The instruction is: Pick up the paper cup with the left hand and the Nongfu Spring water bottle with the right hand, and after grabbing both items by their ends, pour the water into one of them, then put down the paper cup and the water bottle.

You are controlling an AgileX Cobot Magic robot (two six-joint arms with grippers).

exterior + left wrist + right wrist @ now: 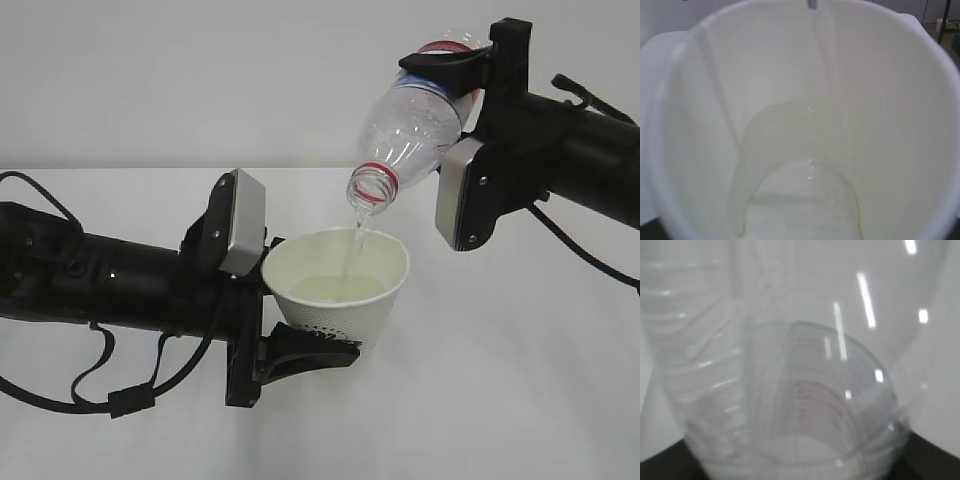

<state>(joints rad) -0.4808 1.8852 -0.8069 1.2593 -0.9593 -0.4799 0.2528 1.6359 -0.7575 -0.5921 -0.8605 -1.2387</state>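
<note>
My left gripper (318,352) is shut on the lower end of the white paper cup (340,318), holding it upright above the table. My right gripper (452,72) is shut on the base end of the Nongfu Spring water bottle (415,125), tipped mouth down over the cup. A thin stream of water (357,238) runs from the red-ringed neck into the cup, where pale yellowish water (335,290) lies. The left wrist view is filled by the cup's cream inside (880,125) with water (800,200) at the bottom. The right wrist view shows only the clear ribbed bottle (800,390).
A white table (520,380) spreads under both arms against a plain pale wall. Loose black cables (100,375) hang below the left arm. The right arm's grey plate (458,195) hangs just right of the cup's rim.
</note>
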